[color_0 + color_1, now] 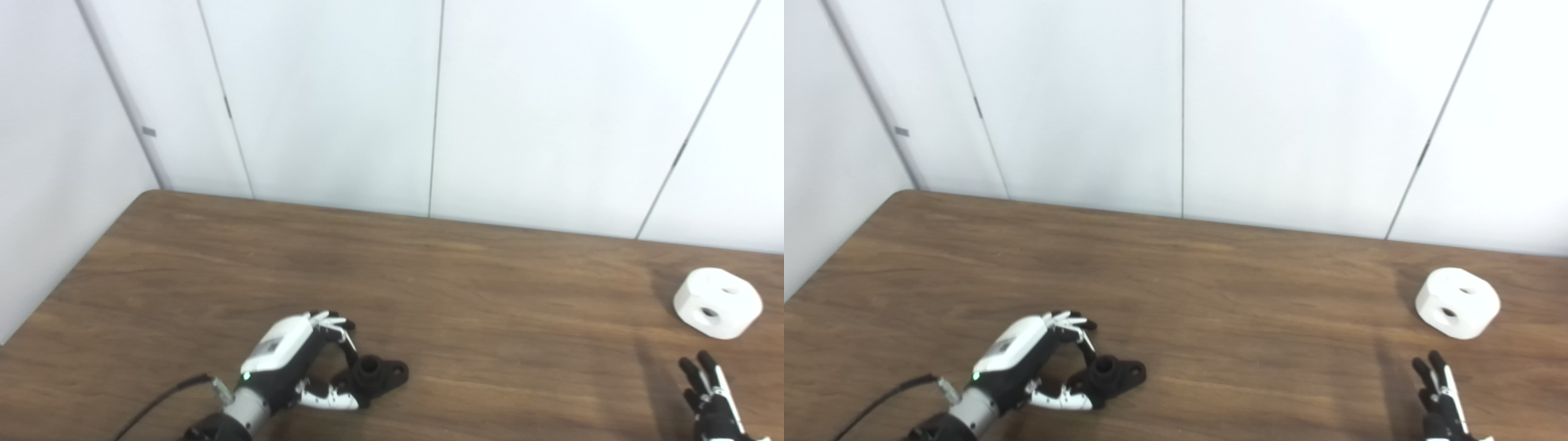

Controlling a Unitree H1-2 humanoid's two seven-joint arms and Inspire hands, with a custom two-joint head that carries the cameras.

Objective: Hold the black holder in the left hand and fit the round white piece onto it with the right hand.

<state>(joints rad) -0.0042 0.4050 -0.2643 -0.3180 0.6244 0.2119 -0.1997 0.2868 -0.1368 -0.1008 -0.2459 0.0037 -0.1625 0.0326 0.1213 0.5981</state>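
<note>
The brown wooden desk point(429, 275) has lots of bare room in the middle. Its far edge meets a white wall point(343, 104), and its left back corner is rounded.

The black holder point(376, 375) lies flat on the desk near the front, toward the left. It looks like hard, dull plastic. It has a short round tube sticking up and a flat ear with a hole in it. Its long way runs left to right, and the ear points to the right.

The left hand point(300, 361) is black and white and shiny. Its fingers point(334, 321) curl over the holder's left end and its thumb reaches under the near side. I cannot tell if it grips the holder tight or just rests around it.

The round white piece point(718, 302) sits far off on the right side of the desk. It is smooth and chunky with one round hole on top and one on its front side.

The right hand point(710, 398) is near the bottom edge, just in front of the white piece and not touching it. Its fingers point up, spread apart, holding nothing.
</note>
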